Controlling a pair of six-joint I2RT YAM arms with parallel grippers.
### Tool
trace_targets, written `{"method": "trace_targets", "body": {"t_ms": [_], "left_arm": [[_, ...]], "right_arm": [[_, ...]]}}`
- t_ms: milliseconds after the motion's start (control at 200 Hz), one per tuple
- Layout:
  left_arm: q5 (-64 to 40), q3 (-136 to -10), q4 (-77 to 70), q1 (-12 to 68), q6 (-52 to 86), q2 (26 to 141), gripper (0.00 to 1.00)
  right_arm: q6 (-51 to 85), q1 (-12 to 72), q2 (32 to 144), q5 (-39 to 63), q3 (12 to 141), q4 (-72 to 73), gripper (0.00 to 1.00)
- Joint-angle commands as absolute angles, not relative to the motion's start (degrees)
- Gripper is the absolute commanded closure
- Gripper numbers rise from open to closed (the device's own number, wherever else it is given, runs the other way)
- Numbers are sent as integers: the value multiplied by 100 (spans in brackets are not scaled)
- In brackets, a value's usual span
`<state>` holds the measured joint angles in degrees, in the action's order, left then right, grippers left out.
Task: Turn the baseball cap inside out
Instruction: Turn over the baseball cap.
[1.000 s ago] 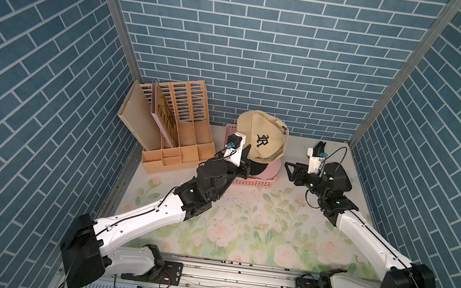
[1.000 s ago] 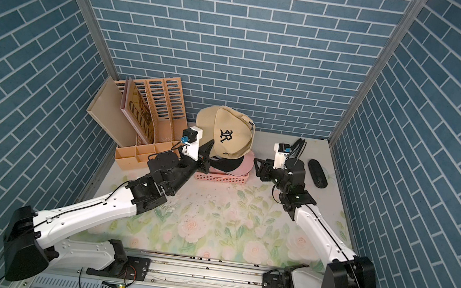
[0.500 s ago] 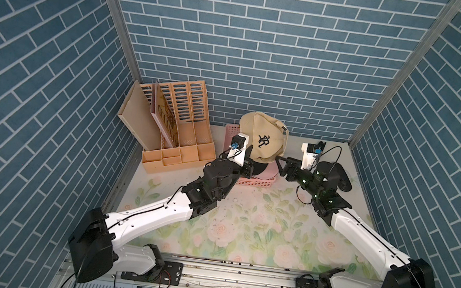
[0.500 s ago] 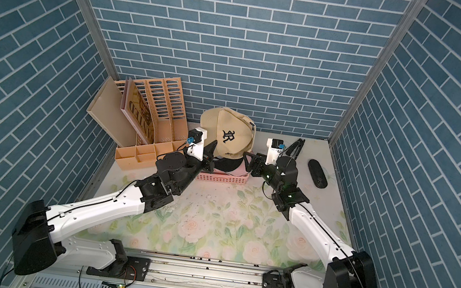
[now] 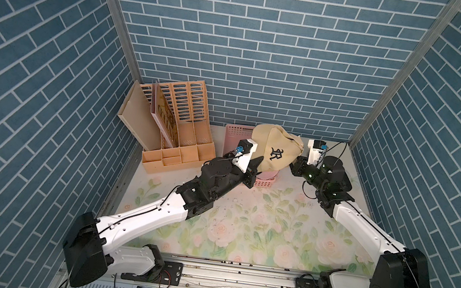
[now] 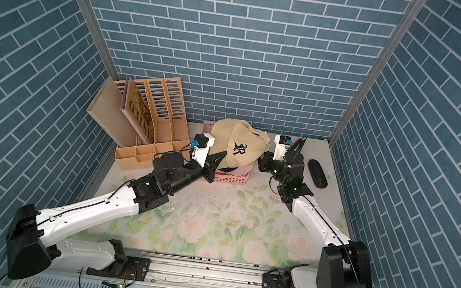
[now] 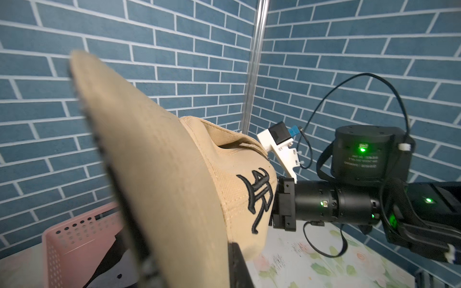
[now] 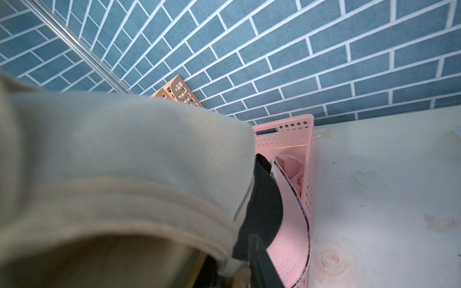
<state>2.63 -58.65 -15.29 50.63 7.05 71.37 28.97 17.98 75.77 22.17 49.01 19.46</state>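
Two grips being set: left gripper clenched on the baseball cap brim, right gripper hold unclear behind the fabric; next, probably push the crown inward.

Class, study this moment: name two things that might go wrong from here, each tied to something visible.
The left end effector holds the tan cap only by its brim; a tug from the right end effector could pull it free. If dropped, it would likely land among other caps in the pink basket below.

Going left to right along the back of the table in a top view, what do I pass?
Peach file organizer → tan baseball cap → black oblong object.
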Motion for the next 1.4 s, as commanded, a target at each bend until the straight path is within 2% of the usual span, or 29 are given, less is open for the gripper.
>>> {"method": "trace_targets", "body": {"t_ms": [0, 95, 245, 340, 565, 690, 830, 1020, 1095, 1300, 1395], "left_arm": [[87, -6055, -919, 5080, 606, 7068, 100], [45, -5988, -814, 5063, 529, 7014, 100], [37, -5973, -703, 5046, 545, 6975, 100], [-19, -5946, -695, 5027, 545, 6889, 100], [-217, -5917, -630, 4823, 576, 6744, 100], [-363, -5680, -989, 4447, 925, 6497, 100], [-1054, -5509, -1441, 3953, 1308, 6318, 100], [-1890, -5737, -1237, 3694, 1546, 6654, 100], [-2230, -5552, -1662, 3669, 1829, 6722, 100], [-2479, -5484, -2277, 3554, 2303, 6858, 100], [-2108, -5562, -2147, 3450, 2443, 6804, 100]], "right_arm": [[2374, 1615, 7638, 2439, 5050, 1765, 74], [2199, 1529, 7637, 2511, 5115, 1633, 70], [1813, 1457, 7734, 2606, 5280, 1327, 51], [1676, 1366, 7710, 2594, 5259, 1188, 43], [1488, 1189, 7699, 2599, 5222, 954, 41], [1451, 1145, 7708, 2794, 5173, 937, 58], [1472, 1147, 7737, 3017, 5033, 1114, 61], [1602, 1160, 7951, 3144, 5141, 1362, 58], [1617, 1214, 8034, 3231, 5240, 1502, 52], [1500, 1430, 8355, 3284, 5491, 1595, 36], [1362, 1437, 8214, 2998, 5460, 1396, 32]]}}
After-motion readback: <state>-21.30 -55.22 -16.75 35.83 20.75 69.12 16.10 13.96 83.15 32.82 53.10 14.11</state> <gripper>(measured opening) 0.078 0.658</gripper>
